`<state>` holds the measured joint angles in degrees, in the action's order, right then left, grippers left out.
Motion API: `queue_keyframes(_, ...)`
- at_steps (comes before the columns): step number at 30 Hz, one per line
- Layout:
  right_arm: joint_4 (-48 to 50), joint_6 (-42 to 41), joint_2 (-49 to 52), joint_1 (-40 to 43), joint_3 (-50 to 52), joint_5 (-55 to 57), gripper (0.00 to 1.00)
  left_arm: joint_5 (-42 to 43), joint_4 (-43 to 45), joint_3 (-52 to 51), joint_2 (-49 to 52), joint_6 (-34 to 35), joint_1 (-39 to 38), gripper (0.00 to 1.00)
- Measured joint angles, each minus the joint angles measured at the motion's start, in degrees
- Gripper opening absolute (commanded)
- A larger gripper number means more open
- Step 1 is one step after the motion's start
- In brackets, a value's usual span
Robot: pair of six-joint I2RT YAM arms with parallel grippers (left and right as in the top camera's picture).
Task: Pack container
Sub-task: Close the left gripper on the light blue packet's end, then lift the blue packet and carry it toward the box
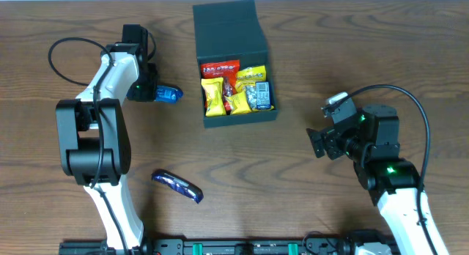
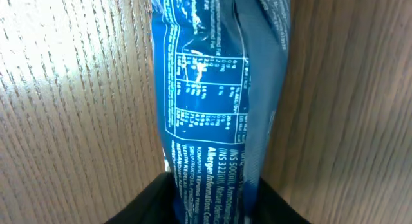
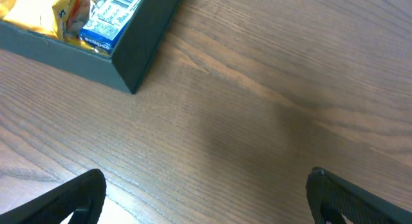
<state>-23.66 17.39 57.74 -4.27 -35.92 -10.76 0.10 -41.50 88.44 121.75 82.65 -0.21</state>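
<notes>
Loose packet (image 1: 177, 185), dark blue and crumpled, lies flat on the worktop (image 1: 308, 50) nearest the arm bases, beside the left arm and touching nothing else.

Right pincer (image 1: 316, 143) is next, right of centre and raised over bare wood. Its jaws are wide apart with nothing between them. In the right wrist view both fingers (image 3: 77, 198) sit at the bottom corners, with only wood grain between them.

Container (image 1: 242, 116) sits at centre, farther back, well apart from the right pincer. The lid stands open on the far side. Inside are yellow packets (image 1: 213, 96), a red packet (image 1: 220, 67) at the back left, and a blue-white packet (image 1: 261, 95) on the right. The right wrist view catches its near corner (image 3: 138, 44).

Left pincer (image 1: 152, 92) is left of the container, near but not touching it. It is clamped on a blue packet (image 1: 168, 94) that sticks out toward the container. In the left wrist view the packet (image 2: 212, 102) runs between the dark fingers (image 2: 145, 201), label side up, with wood on either side. Can't tell whether the packet is off the worktop.
</notes>
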Motion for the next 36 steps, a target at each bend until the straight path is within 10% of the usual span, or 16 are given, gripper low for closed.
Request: queue_keyframes(36,-0.02,0.0,0.0,0.0,0.0,0.0,0.99,8.2,-2.62,10.34,-1.05,-31.21,0.0,0.21)
